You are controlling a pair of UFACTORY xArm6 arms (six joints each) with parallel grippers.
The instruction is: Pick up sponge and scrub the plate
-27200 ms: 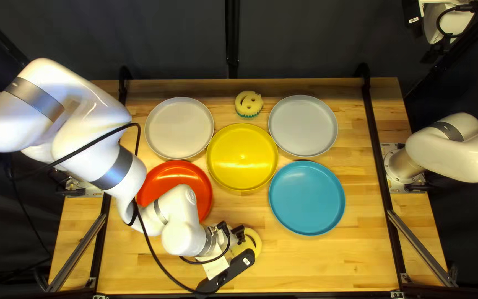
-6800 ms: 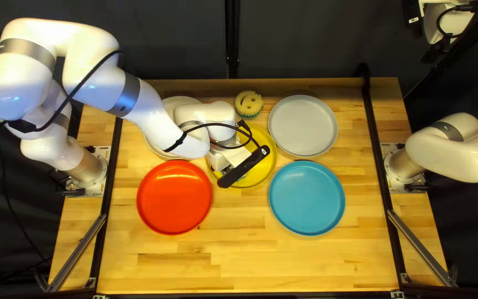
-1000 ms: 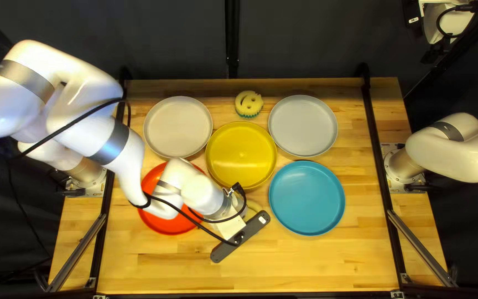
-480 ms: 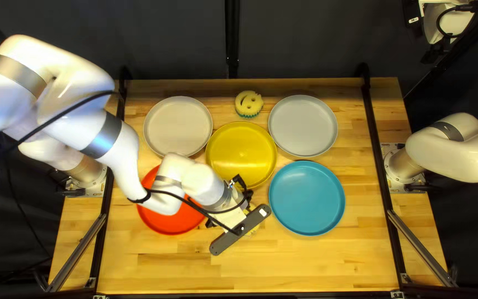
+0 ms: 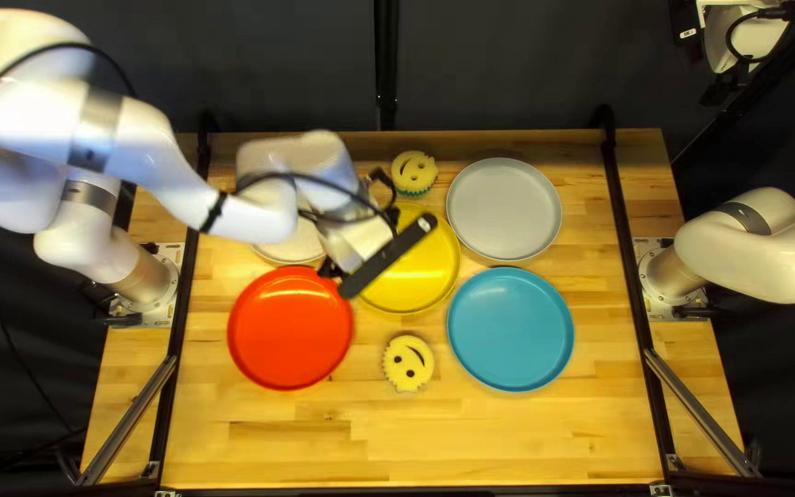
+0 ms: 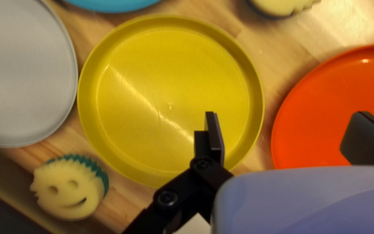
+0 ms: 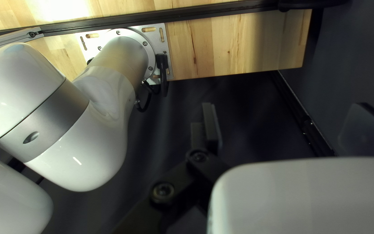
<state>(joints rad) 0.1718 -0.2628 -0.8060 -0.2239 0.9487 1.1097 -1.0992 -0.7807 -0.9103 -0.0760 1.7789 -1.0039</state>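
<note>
From my station I place the near sponge (image 5: 408,363) on the wood (image 5: 517,442) just nearer than the yellow plate (image 5: 420,267), between the red plate (image 5: 291,328) and the blue plate (image 5: 511,329). It lies smiling face up, and that face is roughly round, so I see no long axis to line up with.

My left gripper (image 6: 287,130) is up in the air with its fingers spread and nothing between them; in its wrist view one finger crosses the yellow plate, the other the red. From it, the near sponge lies ahead, past the yellow plate, which in the top left view means toward the near edge and rightward. The far sponge (image 5: 413,173) is off to the gripper's side, just beyond the yellow rim. Which one comes next I can't tell, but my left arm (image 5: 246,219) is clearly nearer to both.

My right gripper (image 7: 287,123) points past the table, fingers parted and empty; I judge that it isn't needed.
</note>
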